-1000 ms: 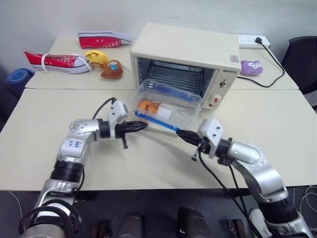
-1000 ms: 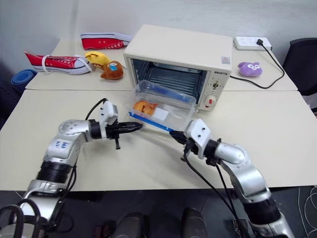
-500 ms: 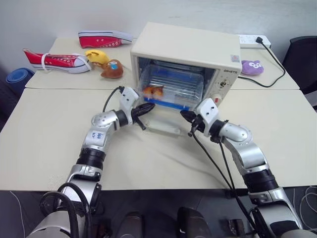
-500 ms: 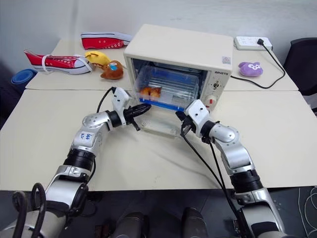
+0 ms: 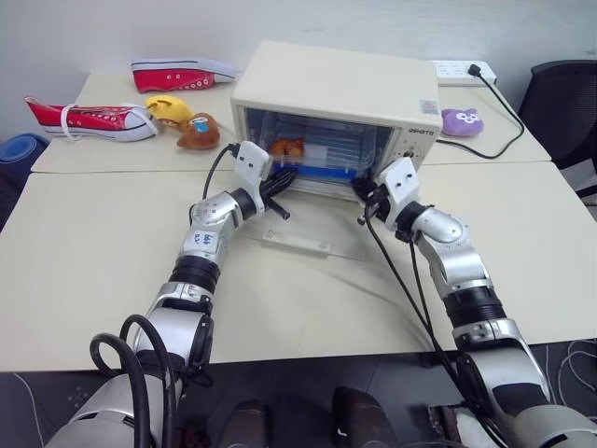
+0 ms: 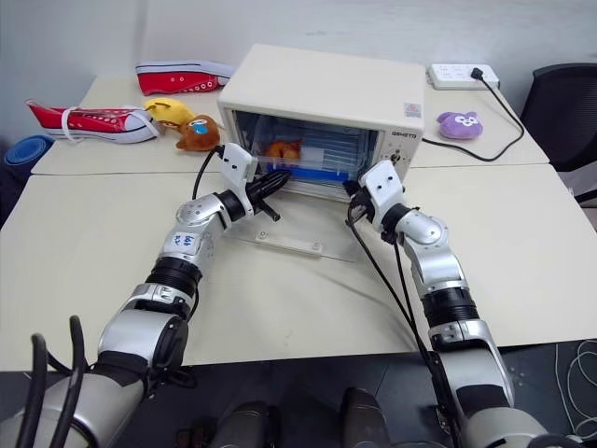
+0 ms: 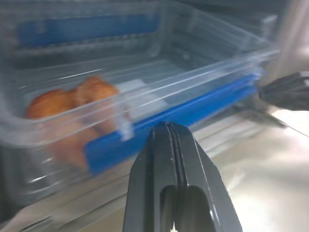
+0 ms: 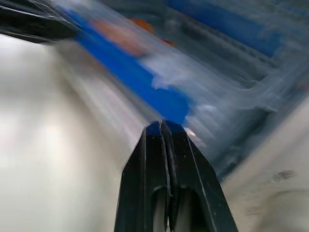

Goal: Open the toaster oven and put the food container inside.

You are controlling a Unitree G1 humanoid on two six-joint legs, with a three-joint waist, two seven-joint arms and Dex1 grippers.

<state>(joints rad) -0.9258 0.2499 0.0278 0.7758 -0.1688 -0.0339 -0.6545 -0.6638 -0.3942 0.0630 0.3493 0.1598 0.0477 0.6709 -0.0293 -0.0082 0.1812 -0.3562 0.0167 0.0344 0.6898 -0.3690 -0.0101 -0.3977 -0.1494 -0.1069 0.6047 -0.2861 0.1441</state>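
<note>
- The clear rectangular plastic food container (image 6: pixel 303 156), with blue clip strips and orange food, sits inside the cream-white boxy toaster oven (image 6: pixel 322 117); its far end is hidden in the dark cavity.
- The oven's glass door (image 6: pixel 294 233) lies folded down flat on the beige table (image 6: pixel 84 243); being see-through, its edges are hard to trace.
- The left gripper (image 7: pixel 169 140) has its two black fingers pressed together, nothing between them, the tips at the container's near blue strip.
- The right gripper (image 8: pixel 161 126) is likewise clenched and empty, its tips against the same strip's other end; the blur hides the exact contact.
- On the table behind: two red sneakers (image 5: pixel 89 117), two plush toys left of the oven (image 5: pixel 191 126), one purple plush (image 5: pixel 464 121), one white power strip (image 6: pixel 462 75).
- A black chair (image 5: pixel 569 103) is cut off at the right edge.
</note>
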